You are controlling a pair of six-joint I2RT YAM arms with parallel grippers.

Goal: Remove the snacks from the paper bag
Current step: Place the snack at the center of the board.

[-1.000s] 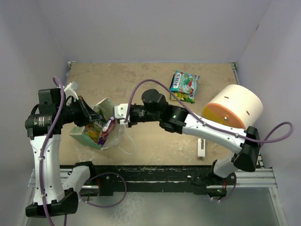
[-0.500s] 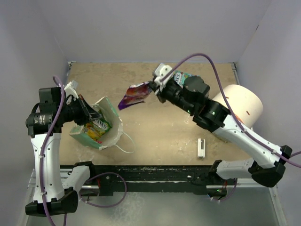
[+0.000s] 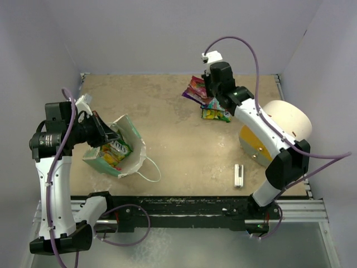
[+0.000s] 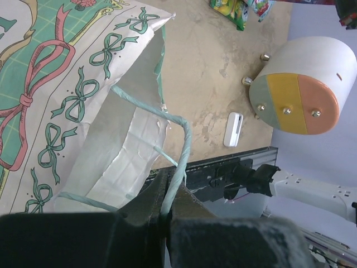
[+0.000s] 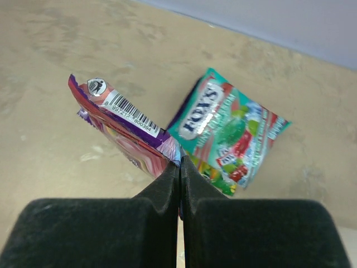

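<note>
From above, the left gripper (image 3: 110, 135) has its fingertips in front of the open mouth of the paper bag (image 3: 129, 134), and the snacks in the bag (image 3: 115, 151) show plainly, green and yellow, through its mouth. In the left wrist view the bag runs off the frame and its printed outer side and white inner wall show. That view has the jaws closed on the bag's twisted cord handle (image 4: 184, 139), with the bag spreading up and to the left of them. The right gripper (image 5: 179, 174) is pinched shut on a corner of the pink packet (image 5: 125, 125), which sticks out edge-on to the left of the jaws, its face hard to read. Just beyond the jaws and to their right a green packet (image 5: 230, 129) lies flat on the table (image 5: 67, 67), covering most of a yellow-green packet (image 3: 215, 115). The left arm stands tall, its forearm levelled toward the bag. The right arm stretches to the far side, crossing the cream cylinder (image 3: 287, 120), wrist tipped down.
</note>
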